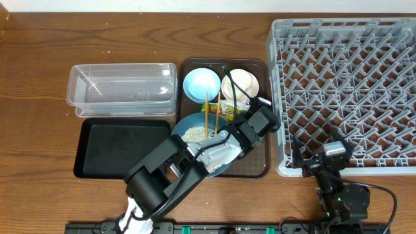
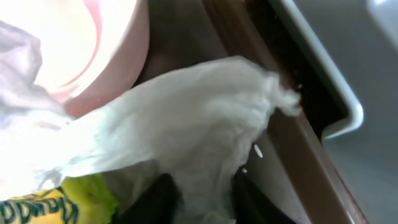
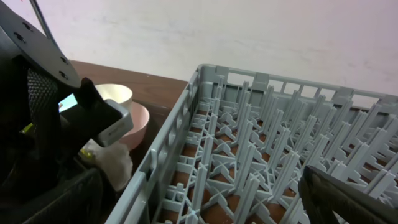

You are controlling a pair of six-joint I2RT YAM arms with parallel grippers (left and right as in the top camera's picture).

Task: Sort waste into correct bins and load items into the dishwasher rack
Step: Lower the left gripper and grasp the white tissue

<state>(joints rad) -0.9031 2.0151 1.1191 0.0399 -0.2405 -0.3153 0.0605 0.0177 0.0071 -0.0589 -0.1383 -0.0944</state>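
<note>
The left fingers (image 2: 152, 202) show only as two dark tips at the bottom edge of the left wrist view, closing on a fold of the crumpled white paper napkin (image 2: 199, 124), which fills the gap between them and hides most of what lies beneath. From overhead the left arm (image 1: 195, 162) covers that spot at the right end of the brown serving tray (image 1: 260, 170), just beside the dishwasher rack (image 1: 344, 97), and only a scrap of white shows there. The yellow-green wrapper (image 2: 43, 205) lies touching the napkin and is cut off by the frame. The pink bowl (image 2: 118, 56) is blurred and overexposed, and from above it and the white cup (image 1: 239, 84) overlap, so they are hard to tell apart. The light blue bowl (image 1: 201, 84) sits on the same tray. The dark blue bowl (image 1: 188, 123) holds rice scraps (image 1: 193, 134) and the chopsticks (image 1: 208, 114), its near side hidden under the arm. The clear tub (image 1: 123, 88) and the black tray (image 1: 123, 149) stand on the table (image 1: 39, 65) to the left. The right fingers (image 3: 348, 199) are spread wide and grasp nothing, near the rack's front left corner; both dark fingers are plainly seen.
</note>
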